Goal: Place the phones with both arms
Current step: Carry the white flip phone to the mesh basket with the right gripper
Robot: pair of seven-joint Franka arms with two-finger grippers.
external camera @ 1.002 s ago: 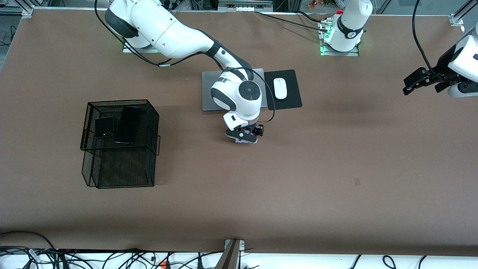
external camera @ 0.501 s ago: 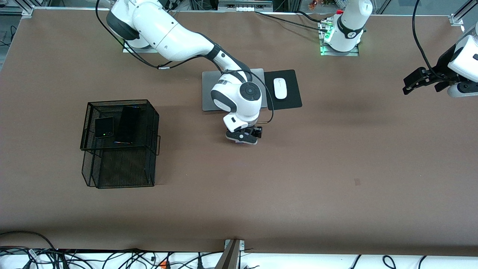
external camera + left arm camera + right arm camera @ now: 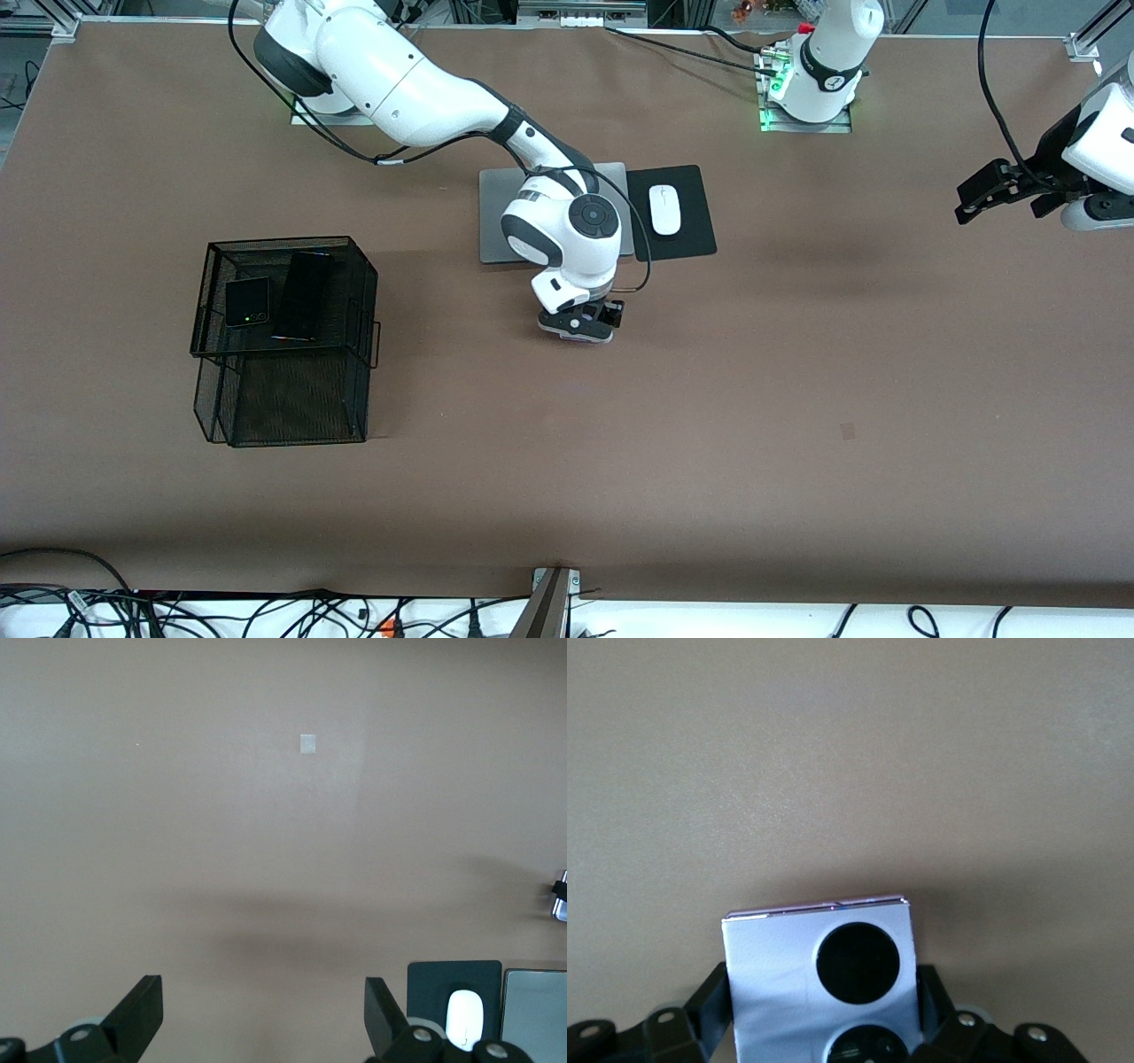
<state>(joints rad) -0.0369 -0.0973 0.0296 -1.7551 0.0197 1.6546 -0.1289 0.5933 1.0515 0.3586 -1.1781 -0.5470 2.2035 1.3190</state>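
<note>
The lavender-white phone (image 3: pixel 819 979) with two round black lenses sits between my right gripper's (image 3: pixel 576 328) fingers, which press its two sides low at the table, nearer the front camera than the laptop. In the front view the hand hides nearly all of it. The small black folded phone (image 3: pixel 247 301) and the long slim black slab (image 3: pixel 304 295) lie side by side on the top tray of a black wire rack (image 3: pixel 359 266) toward the right arm's end. My left gripper (image 3: pixel 974 199) is open and empty, held up over the left arm's end of the table, and waits.
A silver laptop (image 3: pixel 496 213) lies closed under the right arm's wrist, with a white mouse (image 3: pixel 664 209) on a black pad (image 3: pixel 695 226) beside it. The mouse (image 3: pixel 461 1028) also shows in the left wrist view. A small pale patch (image 3: pixel 848 431) marks the brown tabletop.
My right gripper has sunk lower over the lavender phone, and its fingers now hold its sides. The left arm has not moved.
</note>
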